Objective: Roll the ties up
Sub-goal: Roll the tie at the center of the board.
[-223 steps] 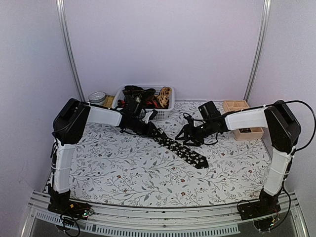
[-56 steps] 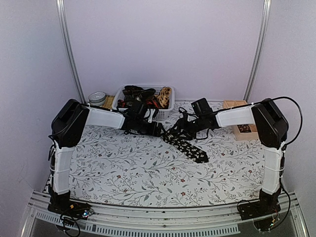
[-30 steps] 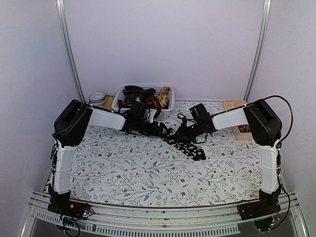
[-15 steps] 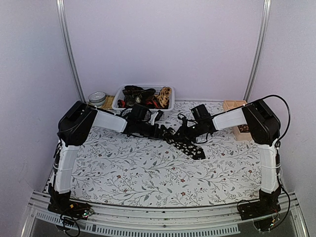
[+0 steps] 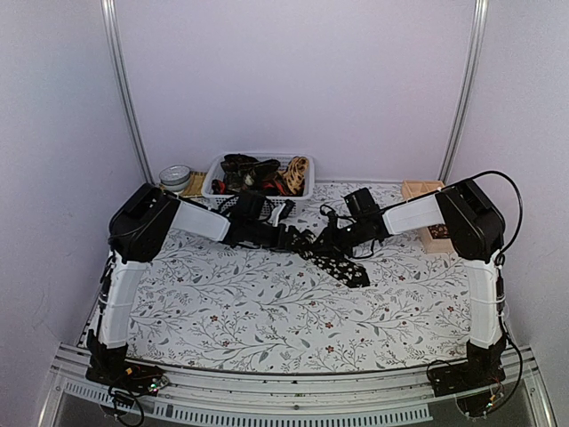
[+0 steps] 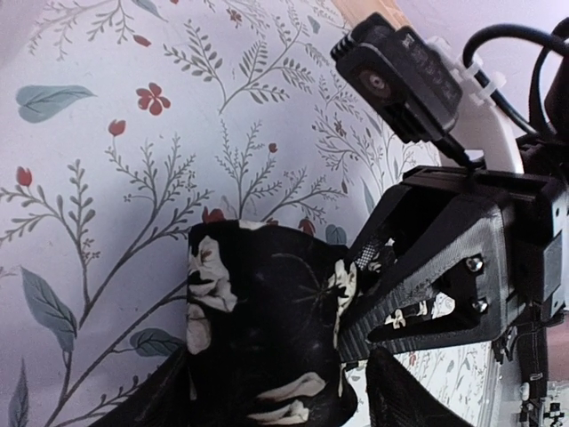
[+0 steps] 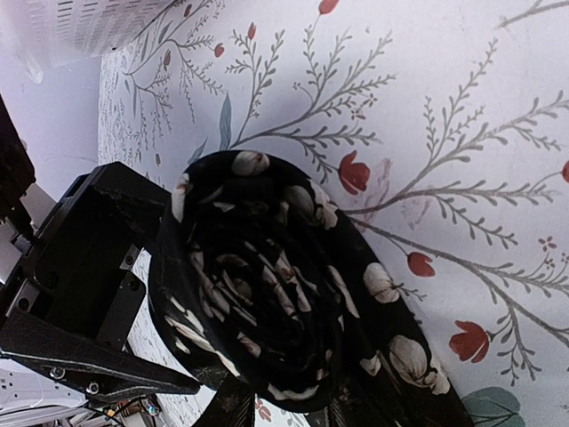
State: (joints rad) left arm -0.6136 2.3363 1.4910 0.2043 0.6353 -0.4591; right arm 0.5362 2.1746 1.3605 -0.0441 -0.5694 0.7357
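Observation:
A black tie with pale flower specks lies mid-table, its inner end wound into a roll (image 5: pixel 308 241) and its loose tail (image 5: pixel 348 269) running toward the front right. My left gripper (image 5: pixel 289 237) is at the roll's left and my right gripper (image 5: pixel 330 238) at its right. In the left wrist view the roll (image 6: pixel 267 320) sits between the fingers of my left gripper (image 6: pixel 276 400), with the right gripper's body (image 6: pixel 453 267) just beyond. In the right wrist view the roll (image 7: pixel 267 302) shows end-on as a spiral, with my right gripper (image 7: pixel 289 409) closed on its lower edge.
A white basket (image 5: pixel 213 182) at the back holds several other ties, dark, red and tan. A round tin (image 5: pixel 175 175) stands to its left. A wooden box (image 5: pixel 425 189) sits at the back right. The basket's wall also shows in the right wrist view (image 7: pixel 80 27).
Since the earliest frame both grippers have come together mid-table and the tie's loose tail has grown shorter as the roll grew. In the last second the left arm reached slightly farther right.

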